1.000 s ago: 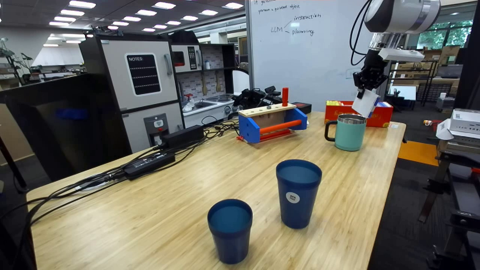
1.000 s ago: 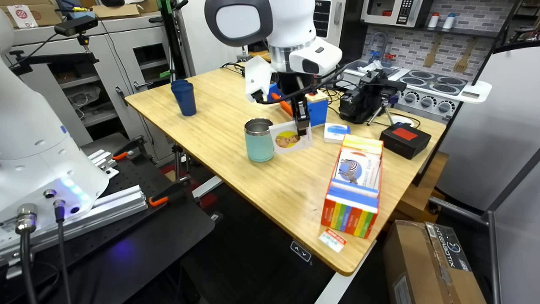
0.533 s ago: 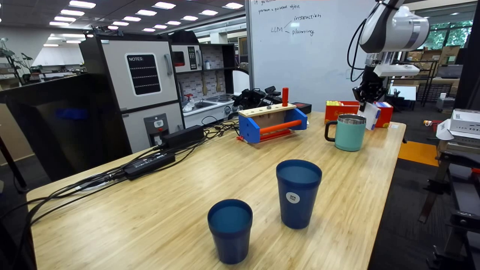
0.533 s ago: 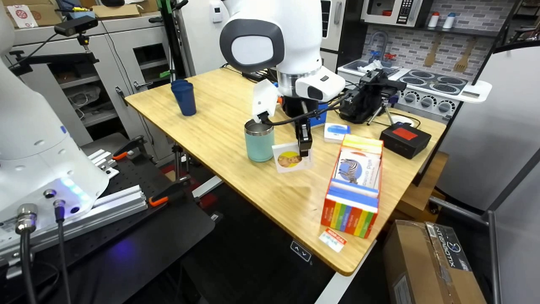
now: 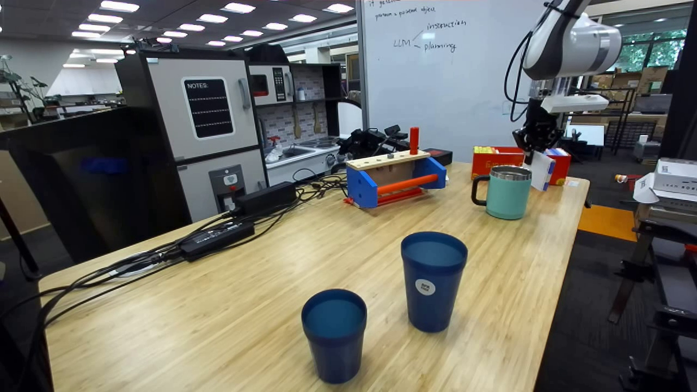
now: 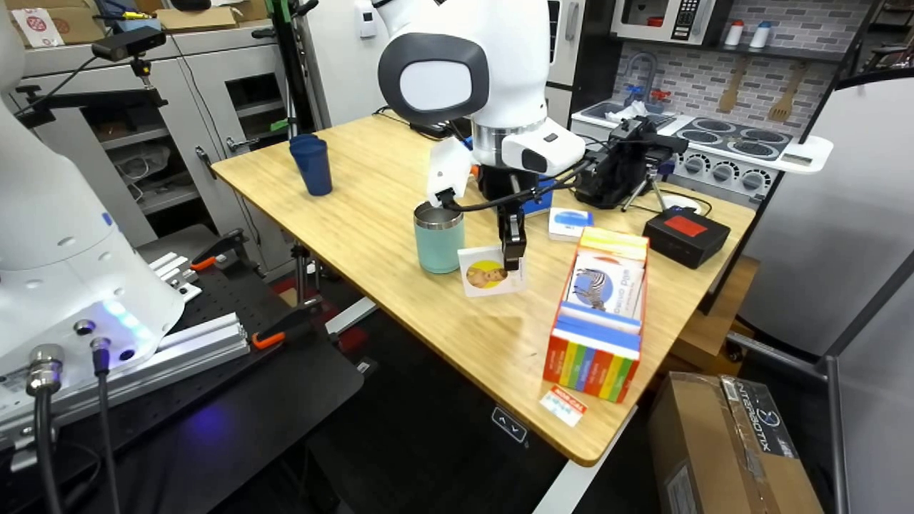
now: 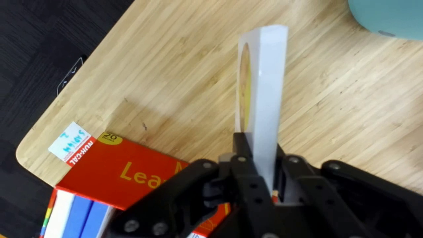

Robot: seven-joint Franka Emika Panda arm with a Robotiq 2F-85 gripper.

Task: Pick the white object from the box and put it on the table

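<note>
Clearly, the claw [image 7: 261, 148] is pinching the white book [image 6: 483, 274] from both sides, holding it nearly upright between the teal mug [image 6: 438, 248] and the red box [image 7: 102, 172].

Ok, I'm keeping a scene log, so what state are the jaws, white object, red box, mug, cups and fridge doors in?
Jaws: clamped on the white object.
White object: outside the red box; table contact unclear.
Red box: open-topped, books inside.
Mug: upright, lidless, contents unseen.
Larger cup: upright, uncovered.
Smaller cup: upright, uncovered.
Fridge doors: both look closed.
</note>
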